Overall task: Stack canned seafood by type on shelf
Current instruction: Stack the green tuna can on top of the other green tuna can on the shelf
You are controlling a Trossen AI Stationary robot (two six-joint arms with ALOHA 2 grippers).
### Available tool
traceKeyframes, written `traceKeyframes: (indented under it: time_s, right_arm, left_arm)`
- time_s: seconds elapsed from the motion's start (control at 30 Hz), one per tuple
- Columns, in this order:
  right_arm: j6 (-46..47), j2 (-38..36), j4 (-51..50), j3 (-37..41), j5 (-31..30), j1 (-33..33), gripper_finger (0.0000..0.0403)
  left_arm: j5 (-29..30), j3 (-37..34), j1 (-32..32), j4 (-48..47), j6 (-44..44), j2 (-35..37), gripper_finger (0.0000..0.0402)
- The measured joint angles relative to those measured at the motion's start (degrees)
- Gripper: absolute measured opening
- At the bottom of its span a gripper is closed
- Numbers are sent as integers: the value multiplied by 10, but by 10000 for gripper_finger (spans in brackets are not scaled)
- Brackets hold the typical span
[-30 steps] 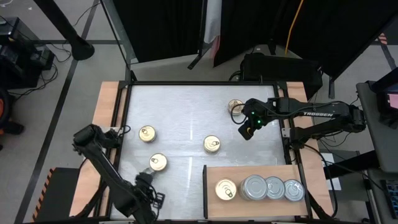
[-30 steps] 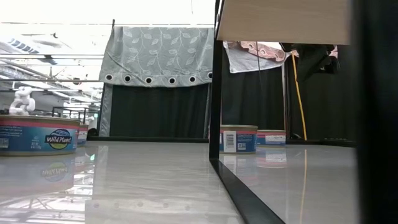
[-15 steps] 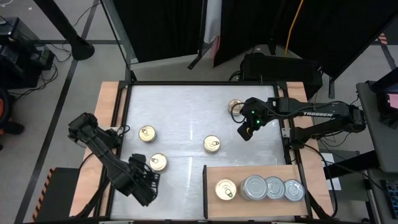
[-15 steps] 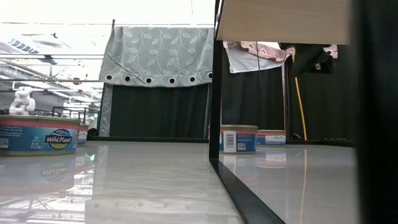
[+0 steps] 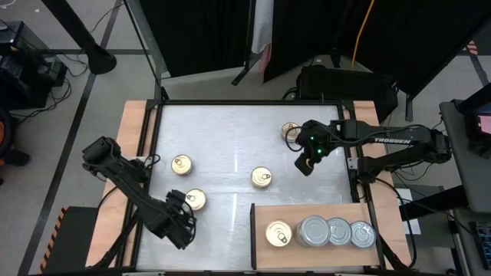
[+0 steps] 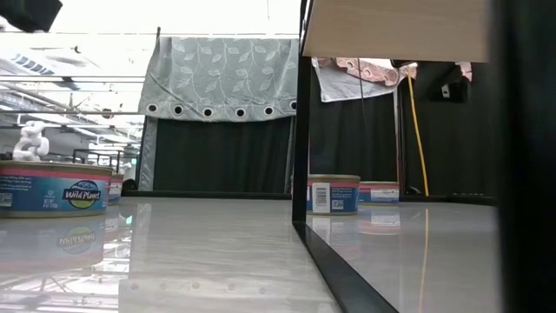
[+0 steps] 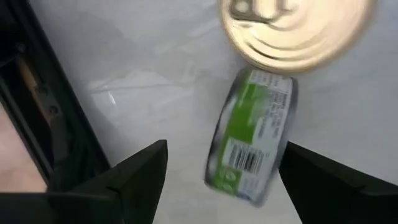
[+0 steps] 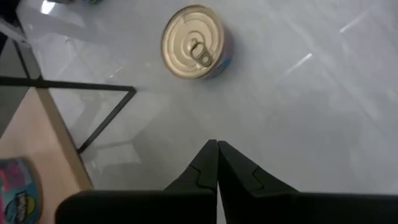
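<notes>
Left gripper jaws wide, nothing held. A can with a green label lies on its side just ahead of the gap, clear of both fingers, a gold-top can just beyond it. In the high view the gripper hovers at the near-left part of the table, the can just beyond its tips.

Right gripper jaws pressed together, empty. In its wrist view another gold pull-ring can stands well ahead of the fingertips, upright, apart from them. In the high view this gripper sits at the far-right part of the table, a fourth gold can just beside the arm on its far side.

Outward from there: one more gold can lies beyond the left gripper's can, toward the left edge.

Shelf is near-right, below the right gripper in the high view. On it, one row: a gold-top can at the left end, then three silver-top cans side by side, touching or nearly so.

Low view: cans upright on the tabletop.
</notes>
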State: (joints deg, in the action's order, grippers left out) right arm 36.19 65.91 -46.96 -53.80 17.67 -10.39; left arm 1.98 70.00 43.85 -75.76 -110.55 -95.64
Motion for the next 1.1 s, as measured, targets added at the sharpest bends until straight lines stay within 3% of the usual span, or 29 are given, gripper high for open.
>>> traceKeyframes:
  time_s: [0.17,0.33,0.47,0.63,0.73,0.9,1.0,1.1]
  right_arm:
    - [-2,-15,2,0,8,0,0]
    - [12,-42,18,0,7,0,0]
    - [22,-71,38,-2,2,0,0]
    - [9,-104,34,-64,-41,0,6]
    - [-10,-112,35,-129,-48,0,27]
    - [51,-101,32,-257,-53,25,90]
    - [111,-79,8,-327,-51,56,137]
    - [161,-53,1,-374,-45,92,186]
  left_arm:
    - [-4,-41,-1,86,33,0,277]
    - [-13,-65,-1,138,18,-1,211]
    - [-13,-43,-1,133,9,3,140]
    - [3,29,10,134,-15,29,139]
    - [60,86,14,135,-12,57,139]
    - [253,169,-8,135,39,110,147]
    - [349,208,-42,146,106,134,147]
    - [390,229,-96,224,210,151,141]
